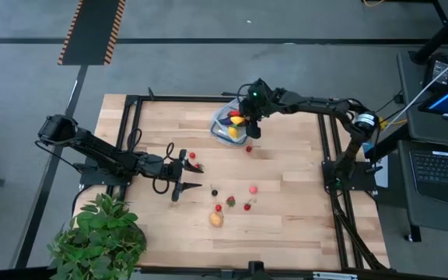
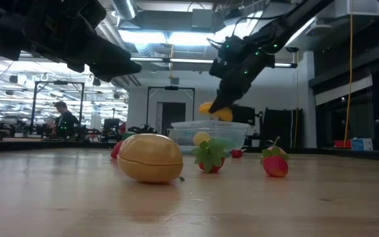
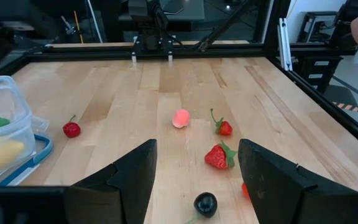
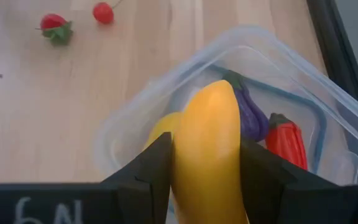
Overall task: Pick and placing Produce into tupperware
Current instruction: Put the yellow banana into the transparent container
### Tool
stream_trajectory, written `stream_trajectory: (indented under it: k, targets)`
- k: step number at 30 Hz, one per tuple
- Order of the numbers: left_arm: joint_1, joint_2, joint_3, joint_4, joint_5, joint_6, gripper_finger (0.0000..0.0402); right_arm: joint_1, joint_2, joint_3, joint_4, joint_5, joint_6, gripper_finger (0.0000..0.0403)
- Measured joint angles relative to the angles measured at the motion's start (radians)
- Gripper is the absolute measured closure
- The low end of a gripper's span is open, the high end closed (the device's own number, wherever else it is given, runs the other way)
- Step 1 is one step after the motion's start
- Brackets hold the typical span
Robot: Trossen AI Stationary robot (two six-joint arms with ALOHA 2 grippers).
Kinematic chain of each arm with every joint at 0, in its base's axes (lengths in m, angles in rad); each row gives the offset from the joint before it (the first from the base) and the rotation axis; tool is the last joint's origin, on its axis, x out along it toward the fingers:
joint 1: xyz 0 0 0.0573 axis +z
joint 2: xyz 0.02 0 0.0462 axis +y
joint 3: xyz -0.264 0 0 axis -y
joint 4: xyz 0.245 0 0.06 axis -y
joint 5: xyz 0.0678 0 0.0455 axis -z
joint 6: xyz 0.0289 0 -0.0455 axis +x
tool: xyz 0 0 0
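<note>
The right pincer (image 4: 207,171) is clamped on a yellow banana (image 4: 209,143), hovering just above the tupperware (image 1: 225,117) in the upper middle of the overhead frame. Inside the tub I can already make out a purple eggplant (image 4: 251,112), a red pepper (image 4: 286,143) and another yellow piece beneath the banana, so a fair share is in. The left pincer (image 1: 187,176) sits low at left of centre with its jaws apart, holding nothing. Left on the table (image 1: 286,218): a strawberry (image 3: 219,155), a smaller one (image 3: 223,127), a pink piece (image 3: 181,117), a dark berry (image 3: 206,203), a cherry (image 3: 71,129) near the tub, a few other small red fruits, and a tan lemon-like fruit (image 2: 150,157). By my reckoning the job is roughly half done.
</note>
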Motion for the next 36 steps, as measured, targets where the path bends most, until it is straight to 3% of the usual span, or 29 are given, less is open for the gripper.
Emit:
stream_trajectory:
  k: [10,36]
  targets:
    - [0.000,0.000,0.000,0.000,-0.004,0.000,0.0182,-0.001,0.113,0.127,-0.168,-0.008,-0.014,0.0258]
    - [0.000,0.000,0.000,-0.002,-0.005,0.000,0.0182,-0.032,0.128,0.127,-0.268,-0.004,-0.043,0.0258]
